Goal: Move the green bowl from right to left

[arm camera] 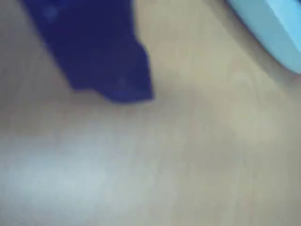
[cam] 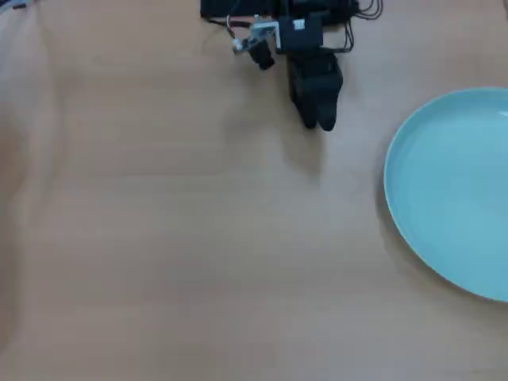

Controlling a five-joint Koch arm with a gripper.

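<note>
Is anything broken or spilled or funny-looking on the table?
Nothing looks broken or spilled. The green bowl sits flat on the wooden table at the right edge of the overhead view, partly cut off by the picture, and looks empty. The gripper is apart from it, holding nothing. The wrist view is just blurry.

- The green bowl (cam: 452, 190) lies flat on the wooden desk (cam: 198, 238) at the right edge of the overhead view, with its right part cut off by the frame.
- It is a shallow, pale mint-teal dish with a low raised rim, and nothing lies in it.
- The black gripper (cam: 319, 123) hangs near the desk's top edge, tips pointing downward in the view, the two tips close together with no gap showing.
- Gripper and bowl are well apart; bare wood lies between them.
- Behind the gripper sit the arm's black body (cam: 302, 36) and thin wires (cam: 361, 16).
</note>
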